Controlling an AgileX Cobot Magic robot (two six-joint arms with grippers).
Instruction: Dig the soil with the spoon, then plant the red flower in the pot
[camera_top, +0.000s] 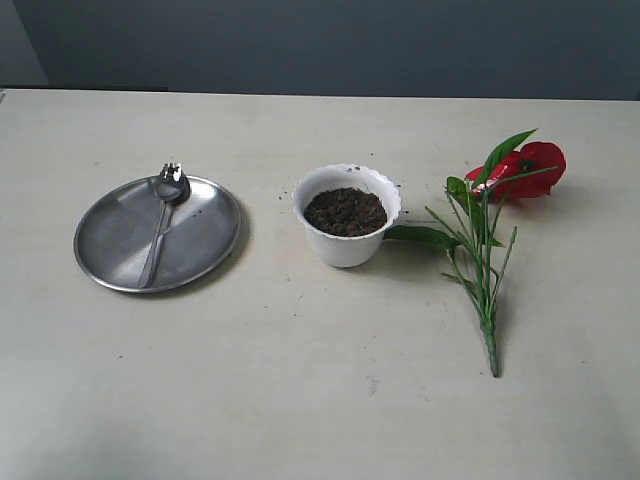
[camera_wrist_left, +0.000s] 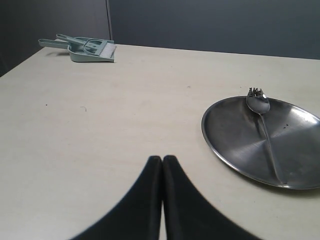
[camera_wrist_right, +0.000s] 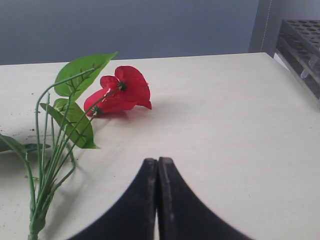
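Note:
The white pot (camera_top: 347, 246) with a scalloped rim stands mid-table, filled with dark soil (camera_top: 345, 211). The steel spoon (camera_top: 163, 222) lies on a round steel plate (camera_top: 120, 245) to the pot's left; the left wrist view shows the same spoon (camera_wrist_left: 265, 130) on that plate (camera_wrist_left: 235, 145). The red flower (camera_top: 528, 170) lies flat right of the pot, its stalks pointing toward the near edge; its bloom (camera_wrist_right: 122, 90) is also in the right wrist view. My left gripper (camera_wrist_left: 162, 159) is shut and empty over bare table. My right gripper (camera_wrist_right: 158, 161) is shut and empty near the flower. Neither gripper appears in the exterior view.
A pale green dustpan with a brush (camera_wrist_left: 90, 49) sits at the table's far corner in the left wrist view. A dark rack (camera_wrist_right: 302, 50) stands at the table edge in the right wrist view. No soil crumbs lie around the pot.

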